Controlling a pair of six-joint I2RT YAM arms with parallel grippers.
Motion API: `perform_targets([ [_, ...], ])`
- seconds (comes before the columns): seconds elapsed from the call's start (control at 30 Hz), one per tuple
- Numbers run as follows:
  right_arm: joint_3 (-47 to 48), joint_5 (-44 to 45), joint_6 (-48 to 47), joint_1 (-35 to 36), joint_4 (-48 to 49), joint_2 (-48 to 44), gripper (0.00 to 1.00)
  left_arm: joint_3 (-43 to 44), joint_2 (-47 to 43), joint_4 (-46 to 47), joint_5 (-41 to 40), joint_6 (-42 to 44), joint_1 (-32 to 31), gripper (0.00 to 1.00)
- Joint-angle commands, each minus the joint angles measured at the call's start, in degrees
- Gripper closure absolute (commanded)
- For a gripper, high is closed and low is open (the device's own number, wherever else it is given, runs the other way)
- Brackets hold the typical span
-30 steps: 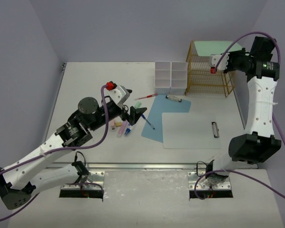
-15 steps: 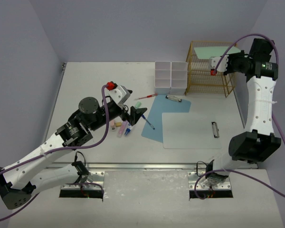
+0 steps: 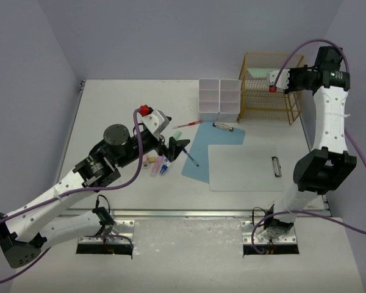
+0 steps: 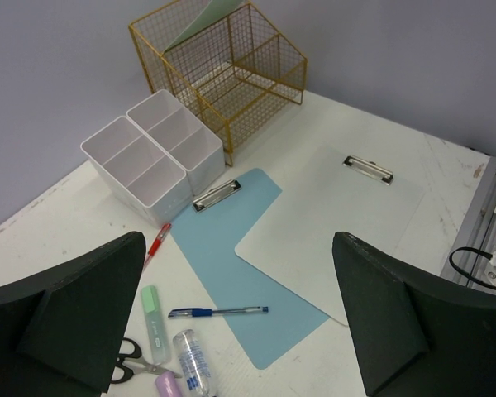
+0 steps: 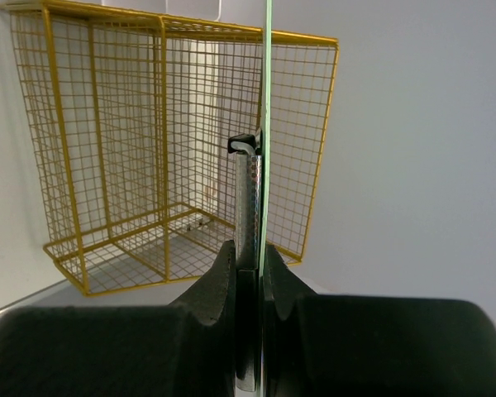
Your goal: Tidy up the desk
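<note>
The white desk (image 3: 122,104) holds a blue clipboard (image 3: 210,149) and a white clipboard (image 3: 244,168) that overlaps it. My left gripper (image 3: 178,148) hovers open and empty over small items. In the left wrist view (image 4: 240,322) these are a blue pen (image 4: 219,312), a green highlighter (image 4: 153,322), scissors (image 4: 132,360), a clear bottle (image 4: 192,364) and a red pen (image 4: 157,241). My right gripper (image 3: 273,79) is shut on a green clipboard (image 5: 266,124), held on edge above the gold wire rack (image 3: 268,91).
A white compartmented organizer (image 3: 219,99) stands beside the rack at the back. A metal rail (image 3: 189,214) runs along the desk's near edge. Grey walls close in the back and both sides.
</note>
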Motion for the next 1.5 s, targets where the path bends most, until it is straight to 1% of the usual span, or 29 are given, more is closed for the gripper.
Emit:
perform_targets([
  [0.0,3.9,-1.8,4.0,-0.2,9.6,1.0,0.82,-0.6,0.1,2.7,0.8,-1.2,0.7,0.06],
  [0.03,3.9,-1.6,5.9,-0.2,10.3,1.2,0.79,-0.6,0.1,2.6,0.8,-1.2,0.7,0.06],
  [0.07,4.1,-1.5,8.0,-0.2,13.5,1.6,0.62,-0.7,0.0,2.5,0.7,-1.2,0.7,0.06],
  [0.1,5.4,-1.3,9.1,-0.2,15.6,1.9,0.56,-0.8,0.0,2.5,0.7,-1.1,0.7,0.06],
  [0.13,6.9,-1.3,9.5,-0.2,16.3,2.8,0.45,-0.8,0.1,2.4,0.6,-1.2,0.7,0.06],
  [0.2,7.7,-1.1,11.0,-0.2,19.2,4.1,0.38,-0.8,0.1,2.3,0.6,-1.2,0.7,0.06],
  [0.23,8.6,-0.8,13.1,-0.2,23.0,4.6,0.29,-0.8,0.3,2.3,0.5,-1.2,0.7,0.06],
  [0.27,9.5,-0.5,14.8,-0.2,25.5,5.8,0.24,-0.8,0.3,2.3,0.5,-1.3,0.7,0.06],
  [0.33,13.2,0.9,16.9,-0.1,29.6,8.6,0.19,-0.8,0.5,2.5,0.5,-1.5,0.7,0.06],
  [0.43,16.4,3.9,18.4,-0.1,33.5,11.6,0.18,-0.8,0.6,2.4,0.3,-1.6,0.7,0.06],
  [0.5,17.8,7.5,19.4,0.0,37.4,14.2,0.18,-0.6,0.7,2.2,-0.3,-1.7,0.7,0.06],
  [0.6,16.8,9.9,20.9,0.0,39.5,14.4,0.19,-0.4,0.8,1.9,-1.3,-1.7,0.7,0.06],
  [0.73,13.7,9.3,25.2,0.0,40.5,11.1,0.19,0.5,1.4,0.4,-1.7,-2.3,0.8,0.05],
  [0.8,13.1,7.5,29.2,0.0,38.2,7.8,0.19,0.8,1.9,-1.3,-0.6,-3.2,0.8,0.06],
  [0.87,10.6,4.0,34.0,0.0,34.5,3.1,0.19,0.9,2.8,-2.9,2.4,-4.4,0.9,0.06],
  [0.9,8.6,1.7,36.1,0.0,32.2,1.6,0.18,0.8,3.4,-4.1,4.6,-5.4,1.0,0.07],
  [0.97,3.6,-2.5,39.0,0.0,26.9,-6.3,0.18,-0.1,4.7,-5.8,8.9,-8.0,1.3,0.08],
  [1.03,-3.6,-6.0,40.6,0.1,19.9,-11.5,0.19,-2.3,5.9,-6.2,13.8,-13.3,1.5,0.09],
  [1.1,-10.1,-8.1,42.7,0.3,16.9,-17.2,0.20,-4.2,7.0,-5.5,16.3,-16.3,1.5,0.10],
  [1.13,-15.0,-8.7,44.3,0.4,15.7,-22.4,0.21,-5.2,7.8,-4.9,17.5,-18.3,1.5,0.10],
  [1.23,-31.2,-6.8,49.4,0.4,11.6,-30.5,0.23,-4.8,12.9,-4.6,18.6,-19.5,1.5,0.11],
  [1.3,-36.3,-5.1,52.2,0.4,9.4,-32.9,0.26,-3.6,15.5,-4.6,18.6,-19.0,1.5,0.12],
  [1.37,-43.5,-3.3,54.6,0.4,5.3,-34.9,0.30,-1.0,20.3,-4.1,18.6,-18.1,1.5,0.13],
  [1.47,-50.7,-0.3,58.2,0.3,2.0,-34.3,0.38,2.4,27.2,-3.7,18.6,-18.2,1.6,0.15],
])
